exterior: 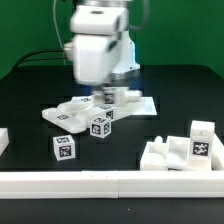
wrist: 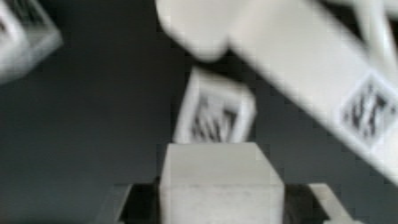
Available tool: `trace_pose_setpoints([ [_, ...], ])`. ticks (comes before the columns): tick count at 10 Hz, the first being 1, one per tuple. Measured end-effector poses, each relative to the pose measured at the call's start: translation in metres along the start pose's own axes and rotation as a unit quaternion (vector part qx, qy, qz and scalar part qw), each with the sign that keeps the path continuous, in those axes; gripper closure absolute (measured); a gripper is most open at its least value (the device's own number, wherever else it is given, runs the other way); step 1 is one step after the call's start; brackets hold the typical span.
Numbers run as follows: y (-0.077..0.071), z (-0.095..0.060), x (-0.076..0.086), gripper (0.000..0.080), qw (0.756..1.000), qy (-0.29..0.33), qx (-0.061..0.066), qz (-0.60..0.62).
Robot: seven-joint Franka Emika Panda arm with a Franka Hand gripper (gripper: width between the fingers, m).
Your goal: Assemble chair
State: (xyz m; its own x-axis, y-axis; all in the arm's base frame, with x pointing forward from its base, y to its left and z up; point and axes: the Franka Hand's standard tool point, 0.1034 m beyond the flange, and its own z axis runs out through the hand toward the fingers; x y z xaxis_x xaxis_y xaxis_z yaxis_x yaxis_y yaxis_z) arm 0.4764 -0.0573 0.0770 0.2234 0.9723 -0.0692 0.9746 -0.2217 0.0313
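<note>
Plainly, assembly is standing at an early stage: no two chair pieces (exterior: 101, 125) are showing as joined, and all but the one in the fingers are lying loose on the black bench (exterior: 30, 95).

Nearest the camera, the plain border rail (exterior: 110, 183) is running along the front edge. Just behind it, a small tagged block (exterior: 64, 149) is sitting alone toward the exterior view's left. A larger stepped piece (exterior: 172, 152) carrying a tag is resting toward the exterior view's right, well apart from that block.

Further back, a second tagged block is standing beside a flat tagged slab (exterior: 66, 113); whether the two are touching I cannot tell. Behind these, the fingers (exterior: 104, 96) are hanging low over the cluster, next to another flat slab (exterior: 143, 103), with the robot arm (exterior: 100, 45) rising above.

The wrist view is blurred. A pale block (wrist: 222, 178) is appearing close to the camera between two dark shapes, with a tagged piece (wrist: 217, 110) beyond it. The fingers are closed, and they are gripping the pale block.

In my judgement, every join is waiting to be made. No container is showing in either view, so nothing is being held in one.
</note>
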Motion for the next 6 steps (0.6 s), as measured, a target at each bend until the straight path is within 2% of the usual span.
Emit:
trace_pose_setpoints([
  [1, -0.001, 0.001, 0.005, 0.0515, 0.999, -0.004, 0.000, -0.042],
  [2, -0.002, 0.001, 0.008, 0.0515, 0.997, -0.003, -0.008, -0.079],
  [3, -0.010, 0.002, 0.023, 0.0515, 0.990, 0.002, -0.026, -0.137],
  [5, -0.024, 0.006, 0.064, 0.0515, 0.972, 0.002, -0.034, -0.234],
  [6, -0.026, 0.006, 0.085, 0.0515, 0.956, 0.001, -0.050, -0.288],
])
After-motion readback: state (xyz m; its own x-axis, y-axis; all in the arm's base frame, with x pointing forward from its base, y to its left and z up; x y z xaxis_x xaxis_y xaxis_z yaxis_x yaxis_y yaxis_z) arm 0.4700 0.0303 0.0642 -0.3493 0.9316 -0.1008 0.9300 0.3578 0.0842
